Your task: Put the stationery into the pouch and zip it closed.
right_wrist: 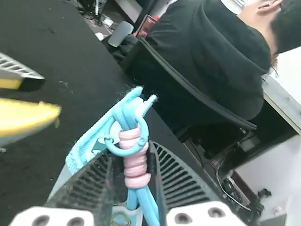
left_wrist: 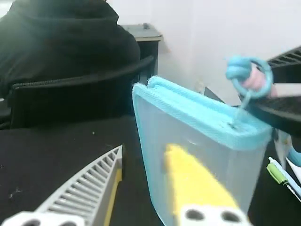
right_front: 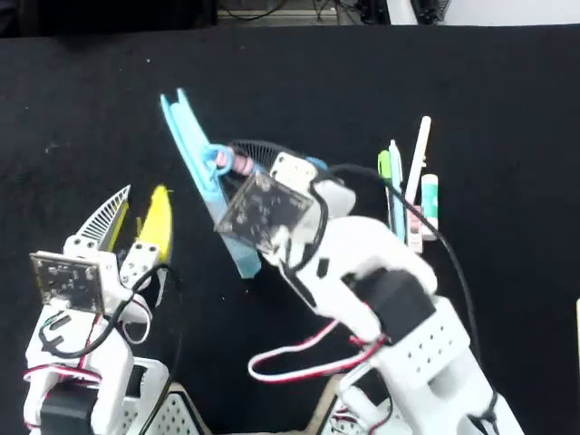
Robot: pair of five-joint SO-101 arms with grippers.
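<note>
A translucent pouch (right_front: pixel 195 149) with a light blue zipper edge hangs in the air above the middle of the black table. My right gripper (right_front: pixel 237 161) is shut on its zipper pull (right_front: pixel 227 163), a blue ring with pink beads. In the right wrist view the black ribbed fingers (right_wrist: pixel 94 183) clamp the pull (right_wrist: pixel 132 155) at the pouch's (right_wrist: pixel 89 146) top edge. My left gripper (right_front: pixel 136 213) is open, just left of the pouch and apart from it. Its yellow finger (left_wrist: pixel 193 183) lies in front of the pouch (left_wrist: pixel 197 122). Several pens and a glue stick (right_front: pixel 408 190) lie to the right.
The right arm's body (right_front: pixel 390 308) covers the table between the pouch and the pens. Red and white cables (right_front: pixel 290 362) loop near the front edge. Bare black table (right_front: pixel 91 109) spreads to the left and behind the pouch.
</note>
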